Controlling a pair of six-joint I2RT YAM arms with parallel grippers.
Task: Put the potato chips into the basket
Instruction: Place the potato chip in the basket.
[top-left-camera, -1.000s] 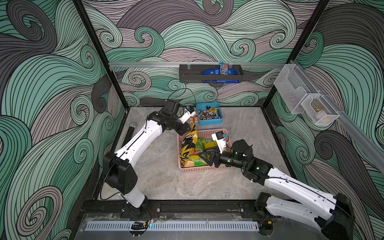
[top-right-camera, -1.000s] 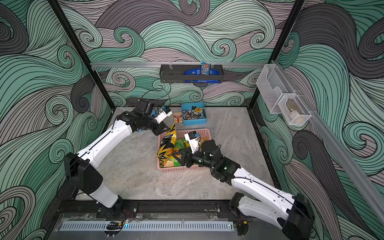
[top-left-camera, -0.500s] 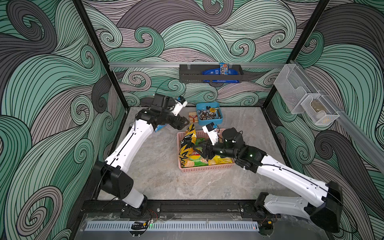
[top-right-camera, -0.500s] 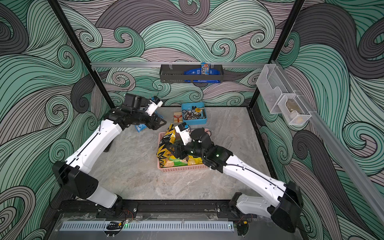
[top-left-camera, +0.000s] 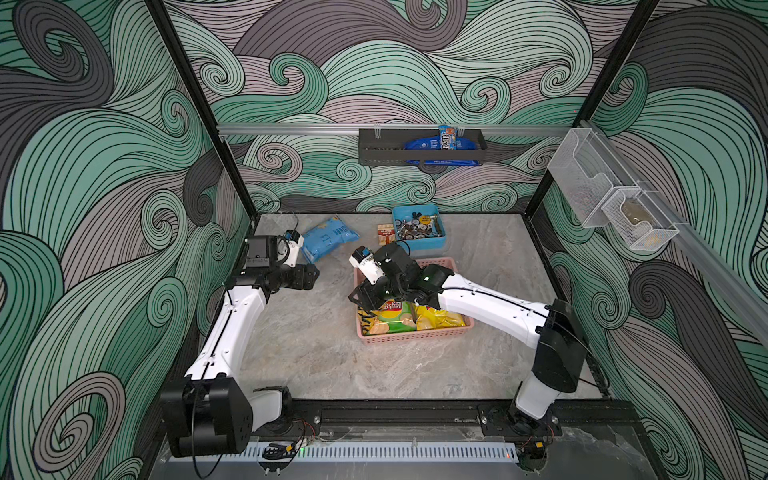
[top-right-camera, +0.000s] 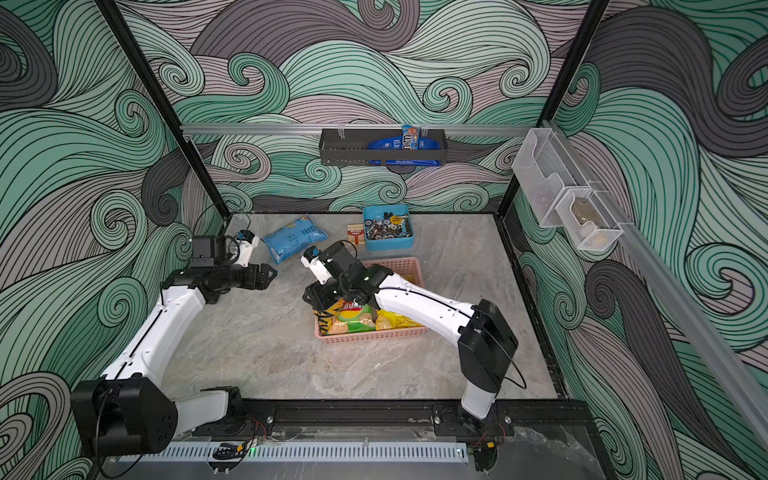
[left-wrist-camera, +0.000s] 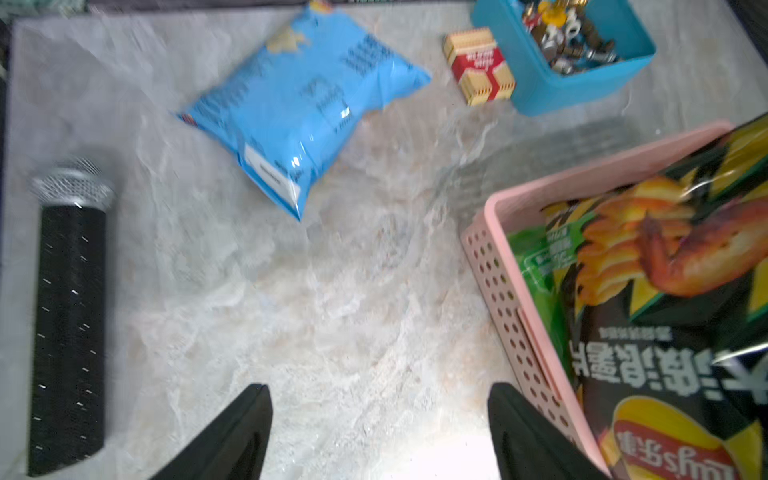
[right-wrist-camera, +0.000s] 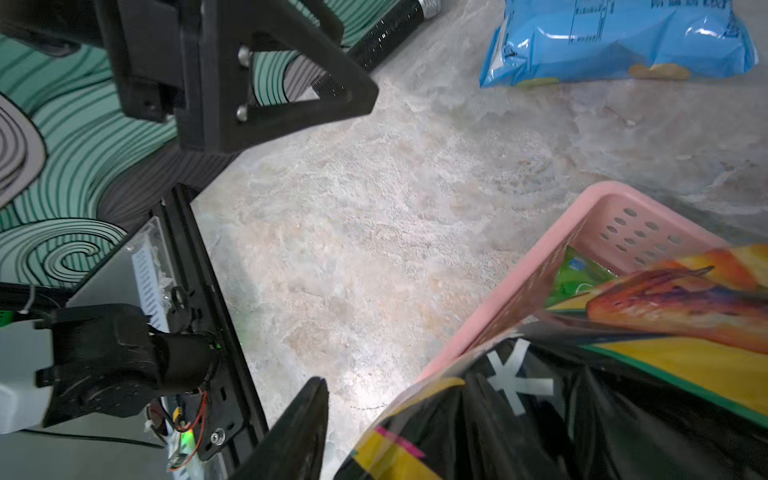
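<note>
**Basket** (top-left-camera: 415, 337): pink, perforated, mid-table. The green bag (top-left-camera: 390, 320) and the yellow bag (top-left-camera: 442, 320) lie flat inside it, side by side. The black-and-yellow bag (left-wrist-camera: 665, 332) is propped over the green one along the basket's left side, partly above the rim.

**Light blue bag** (top-left-camera: 330, 241): the only one outside the basket. It lies flat on the table near the back wall, well apart from the basket and just beyond the left gripper.

**Handling (judged):** The bags are air-puffed foil, so light, soft and slick, with brittle contents. A hard pinch across the belly could crush the chips or let the bag squirt free. The crimped end seam or a corner looks like the better hold, being flatter and stiffer.

**Left gripper** (left-wrist-camera: 380, 390): fingers spread wide with nothing between them, over bare table.

**Right gripper** (top-left-camera: 360, 298): over the basket's left side. It looks clamped on bunched foil of the black-and-yellow bag. Both fingers show, one on each side of the foil, but the grip is a judgement.

**Hard to see:**
- The right arm covers the basket's far half in both top views, so the free room there cannot be told.
- The left wrist view is blurred.
- A microphone (left-wrist-camera: 68, 311) lies by the side wall.
- A small box (left-wrist-camera: 478, 66) sits just beside the blue tray (left-wrist-camera: 582, 89).
</note>
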